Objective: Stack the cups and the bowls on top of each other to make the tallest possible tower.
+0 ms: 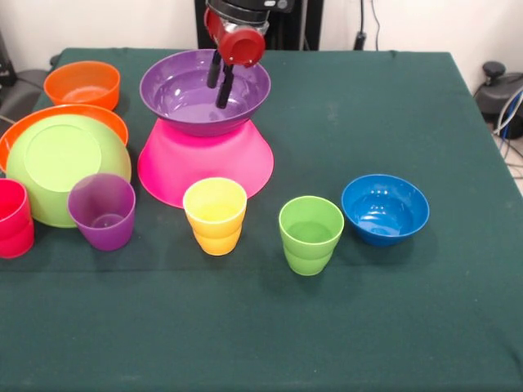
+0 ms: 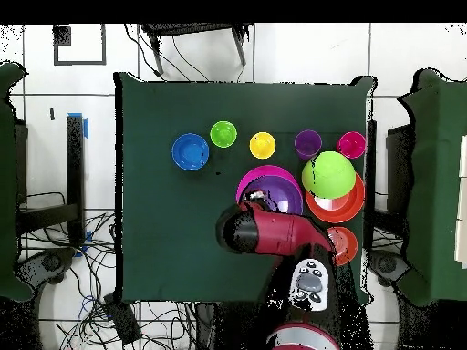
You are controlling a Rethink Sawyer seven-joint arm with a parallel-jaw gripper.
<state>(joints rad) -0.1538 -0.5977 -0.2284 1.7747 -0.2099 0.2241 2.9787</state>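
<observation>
The tower is an upright purple bowl (image 1: 184, 98) on an inverted pink bowl (image 1: 204, 163) at the table's far middle. My gripper (image 1: 219, 86) hangs inside the purple bowl, open and empty. A lime green bowl (image 1: 57, 159) lies inverted on the large orange bowl (image 1: 20, 131) at the left. The small orange bowl (image 1: 82, 83) stands behind them. Red cup (image 1: 15, 216), purple cup (image 1: 102, 211), yellow cup (image 1: 215, 214) and green cup (image 1: 310, 233) stand upright in a row, with the small blue bowl (image 1: 384, 208) at its right end. In the overhead view my arm (image 2: 274, 232) covers part of the purple bowl (image 2: 274, 187).
The dark green table (image 1: 392, 310) ends close to the red cup at the left. Cables and dark equipment (image 1: 502, 94) lie beyond the right edge. The robot's pedestal (image 1: 282, 24) stands behind the tower.
</observation>
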